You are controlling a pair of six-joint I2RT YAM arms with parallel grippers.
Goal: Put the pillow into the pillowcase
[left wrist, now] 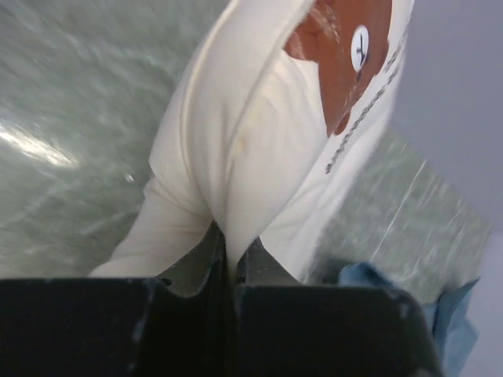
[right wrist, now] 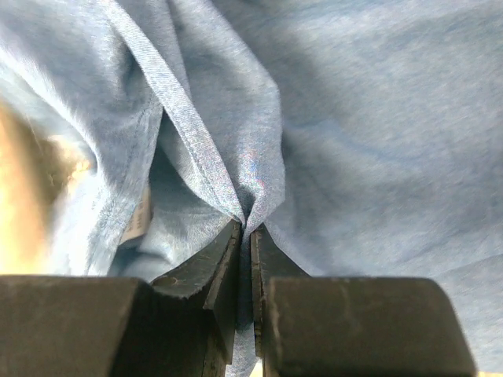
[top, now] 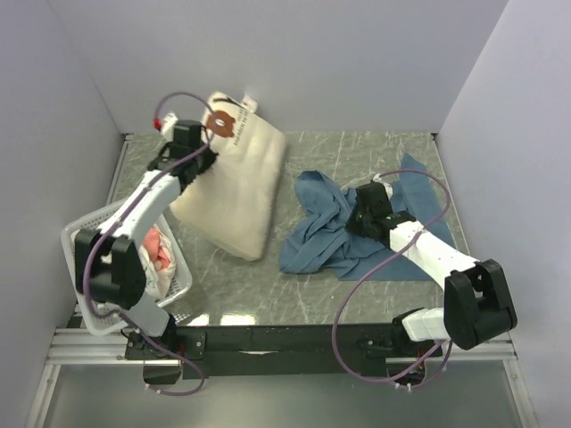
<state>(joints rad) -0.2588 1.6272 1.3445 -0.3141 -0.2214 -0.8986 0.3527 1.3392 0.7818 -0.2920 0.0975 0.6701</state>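
Scene: Two arms at a marbled tabletop point(top: 357, 152), each with cloth in its jaws.
Pillow: The cream pillow point(top: 236, 183) is held up over the far left part of the tabletop. Its bear face point(top: 223, 123) is at the far end and its near end angles toward the middle.
Pillowcase: The blue pillowcase point(top: 335, 232) sits crumpled in a heap right of centre, with a strip of bare tabletop between it and the pillow.
Left gripper: The left gripper point(top: 203, 160) has its jaws pressed together on a fold of the pillow's left edge, near the far end.
Right gripper: The right gripper point(top: 361, 214) is pinched narrow on a raised ridge of the pillowcase.
Done so far: By the look of it, only the two grips are made and the pillow lifted.
Left to do: The pillow is wholly outside the case and no open mouth shows. Finding the opening, bringing the two together and drawing the cover over all remain.
Top view alone: It shows the layout, the gap between the two pieces, and a white basket point(top: 67, 236) at the left edge with pinkish cloth inside.
Left wrist alone: It shows the left gripper point(left wrist: 230, 247) biting a pleat of the pillow point(left wrist: 236, 149), with the bear face point(left wrist: 338, 55) beyond.
Right wrist alone: It shows the right gripper point(right wrist: 247, 228) closed on a hemmed fold of the pillowcase point(right wrist: 354, 118).
Unclear: No view shows whether one layer or two is caught.
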